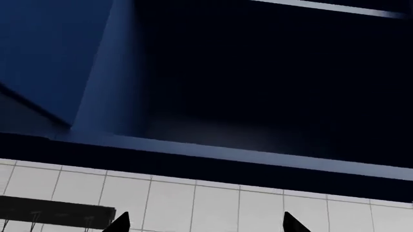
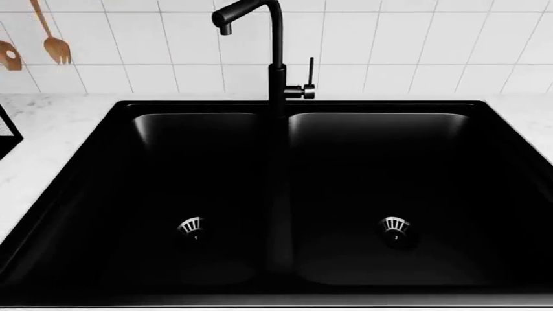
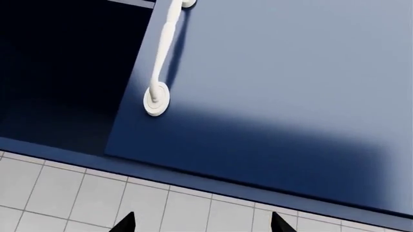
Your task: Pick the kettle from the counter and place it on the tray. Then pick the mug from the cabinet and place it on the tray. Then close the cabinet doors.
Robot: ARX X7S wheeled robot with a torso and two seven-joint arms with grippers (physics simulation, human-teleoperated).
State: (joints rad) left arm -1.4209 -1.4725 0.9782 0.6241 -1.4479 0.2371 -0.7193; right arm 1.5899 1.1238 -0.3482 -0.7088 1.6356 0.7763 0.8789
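Currently both hands, left hand [image 1: 205,223] and right hand [image 3: 202,223], are spread apart and empty. Right faces the closed cabinet door [image 3: 277,92]: rigid, hinged; smooth handle [image 3: 162,58]. Kettle, mug, tray unseen.

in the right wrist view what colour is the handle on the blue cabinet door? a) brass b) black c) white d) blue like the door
c: the handle shows as a pale white bar with a round base plate, standing out against the blue cabinet door.
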